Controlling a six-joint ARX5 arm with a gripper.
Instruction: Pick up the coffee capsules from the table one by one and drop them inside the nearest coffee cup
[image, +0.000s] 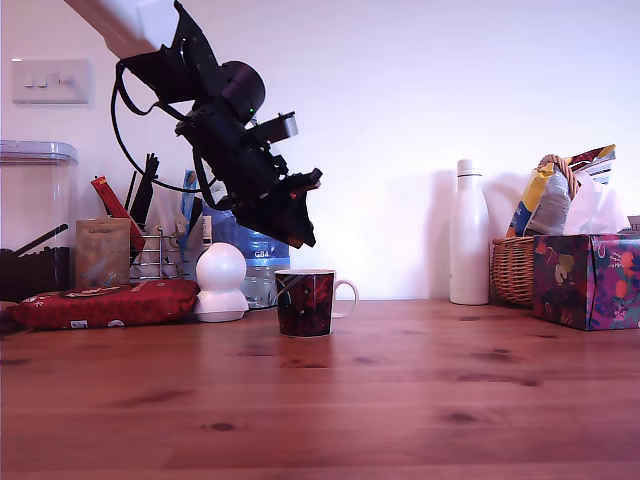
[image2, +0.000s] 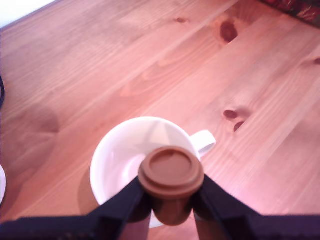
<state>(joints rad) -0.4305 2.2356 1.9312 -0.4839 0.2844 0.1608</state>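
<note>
In the wrist view my gripper (image2: 170, 200) is shut on a brown coffee capsule (image2: 171, 172), its flat lid facing the camera. Directly below it stands the coffee cup (image2: 125, 160), white inside and with nothing in it, its white handle pointing away. In the exterior view the black gripper (image: 300, 232) hangs tilted just above the dark floral coffee cup (image: 305, 302) on the wooden table (image: 400, 390). The capsule itself is hidden in that view.
A white dome-shaped gadget (image: 221, 283) stands close to the cup on the exterior view's left, beside a red packet (image: 105, 303). A white bottle (image: 469, 233), a wicker basket (image: 512, 270) and a floral tissue box (image: 587, 281) stand at the right.
</note>
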